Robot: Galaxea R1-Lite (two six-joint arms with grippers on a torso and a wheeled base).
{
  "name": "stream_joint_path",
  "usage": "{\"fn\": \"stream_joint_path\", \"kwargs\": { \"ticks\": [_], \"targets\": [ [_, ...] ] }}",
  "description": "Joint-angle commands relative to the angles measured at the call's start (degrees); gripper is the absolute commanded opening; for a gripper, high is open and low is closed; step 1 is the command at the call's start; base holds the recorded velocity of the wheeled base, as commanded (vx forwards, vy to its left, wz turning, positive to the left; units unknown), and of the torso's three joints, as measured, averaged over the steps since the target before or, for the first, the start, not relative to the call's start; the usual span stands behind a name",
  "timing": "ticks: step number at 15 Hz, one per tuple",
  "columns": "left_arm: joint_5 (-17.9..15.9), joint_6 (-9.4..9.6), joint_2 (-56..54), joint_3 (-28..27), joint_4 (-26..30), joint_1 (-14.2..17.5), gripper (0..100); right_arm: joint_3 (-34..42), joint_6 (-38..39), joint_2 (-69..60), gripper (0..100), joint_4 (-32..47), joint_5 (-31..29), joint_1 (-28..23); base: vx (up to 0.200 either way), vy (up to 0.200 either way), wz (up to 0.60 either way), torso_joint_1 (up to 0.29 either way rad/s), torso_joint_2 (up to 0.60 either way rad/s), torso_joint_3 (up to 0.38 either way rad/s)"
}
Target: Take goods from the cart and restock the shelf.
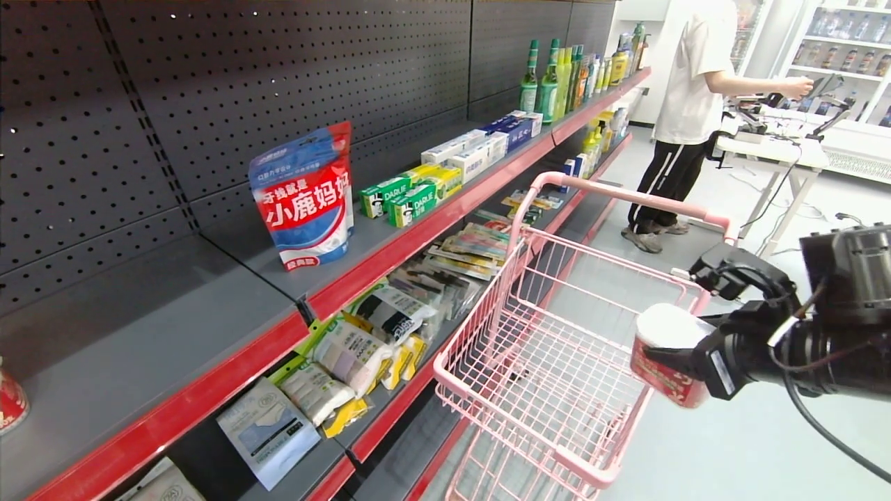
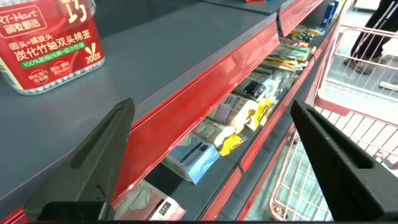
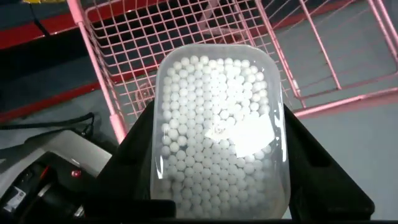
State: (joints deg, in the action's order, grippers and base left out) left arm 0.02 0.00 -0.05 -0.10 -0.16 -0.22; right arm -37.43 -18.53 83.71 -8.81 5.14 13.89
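My right claw (image 1: 667,360) clamps a tub of cotton swabs (image 3: 217,124) at the cart's (image 1: 626,197) right rim, label partly hidden. My left claw (image 2: 211,111) hangs spread at the shelf's (image 2: 186,56) red edge, near a second tub (image 2: 50,43) cut off by the frame.

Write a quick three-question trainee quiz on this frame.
1. True or false: the right gripper is shut on a swab tub.
2. Fill in: the left gripper is ____ (open or shut).
3. Where does the red-and-blue pouch stand? A) on the upper shelf B) in the left gripper C) in the right gripper
Key: 1 true; 2 open; 3 A.
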Motion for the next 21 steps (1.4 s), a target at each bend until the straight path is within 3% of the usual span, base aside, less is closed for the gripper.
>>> {"fn": "stream_joint_path", "kwargs": {
  "ticks": [1, 7, 12, 21],
  "targets": [
    [0.06, 0.0, 0.05, 0.01, -0.02, 0.04, 100, 4.82, 1.3, -11.29, 0, -0.06, -0.13, -0.09, 0.0, 0.0, 0.0, 0.0, 0.0, 0.0],
    [0.06, 0.0, 0.05, 0.01, -0.02, 0.04, 100, 6.58, 3.94, -25.27, 0, 0.73, 0.04, -1.32, 0.0, 0.0, 0.0, 0.0, 0.0, 0.0],
    [-0.02, 0.0, 0.05, 0.01, -0.02, -0.04, 100, 10.97, 4.2, -34.14, 0, 0.64, -1.63, -6.41, 0.0, 0.0, 0.0, 0.0, 0.0, 0.0],
    [-0.11, 0.09, 0.05, 0.01, -0.02, -0.04, 100, 10.62, 3.85, -36.78, 0, 0.82, -1.37, -6.94, 0.0, 0.0, 0.0, 0.0, 0.0, 0.0]
  ]
}}
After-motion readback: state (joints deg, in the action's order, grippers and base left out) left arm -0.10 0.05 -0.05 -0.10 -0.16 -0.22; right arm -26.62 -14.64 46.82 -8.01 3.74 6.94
